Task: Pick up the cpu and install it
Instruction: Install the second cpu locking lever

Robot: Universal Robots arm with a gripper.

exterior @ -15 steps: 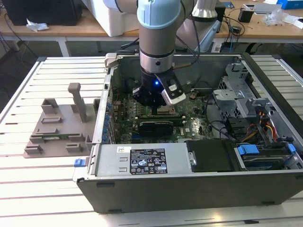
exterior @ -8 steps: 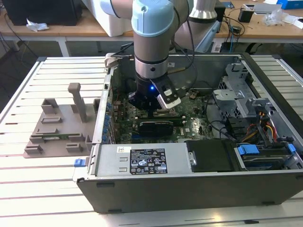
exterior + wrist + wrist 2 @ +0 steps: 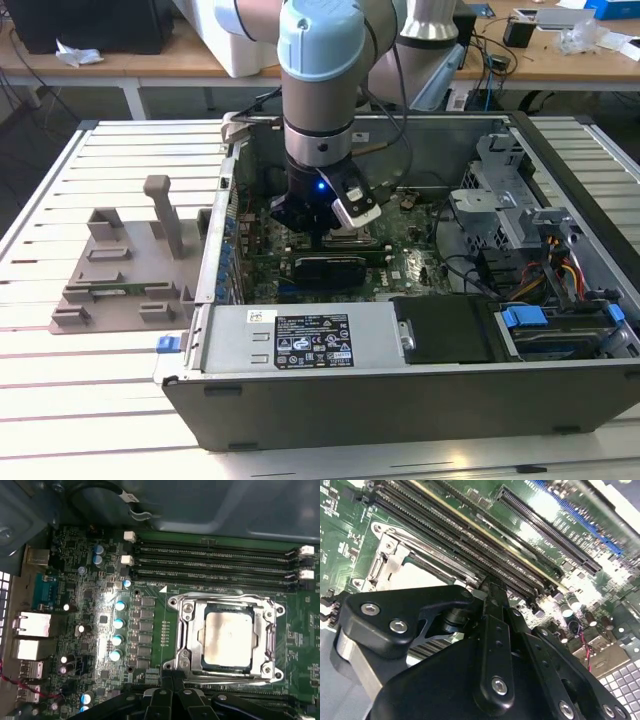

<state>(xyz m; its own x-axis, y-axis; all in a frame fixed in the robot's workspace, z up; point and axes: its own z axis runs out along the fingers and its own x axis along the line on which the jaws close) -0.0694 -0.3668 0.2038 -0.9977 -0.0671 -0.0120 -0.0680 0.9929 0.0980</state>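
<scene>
The cpu (image 3: 227, 639), a flat square chip with a shiny silver top, lies seated inside the metal socket frame (image 3: 184, 630) on the green motherboard. My gripper (image 3: 335, 235) hangs low inside the open computer case (image 3: 400, 400), right over the socket area. In both wrist views its black fingers (image 3: 172, 680) are pressed together with nothing between them. They end just beside the socket's edge, apart from the chip. The second wrist view has the gripper (image 3: 492, 587) in front of the socket frame (image 3: 387, 555), covering part of it.
Long memory slots (image 3: 215, 562) run beside the socket. A black expansion card (image 3: 325, 265) sits close to the gripper. Case walls, a power supply (image 3: 310, 338) and a drive cage with cables (image 3: 520, 230) ring the board. A grey holder block (image 3: 120, 270) stands outside the case.
</scene>
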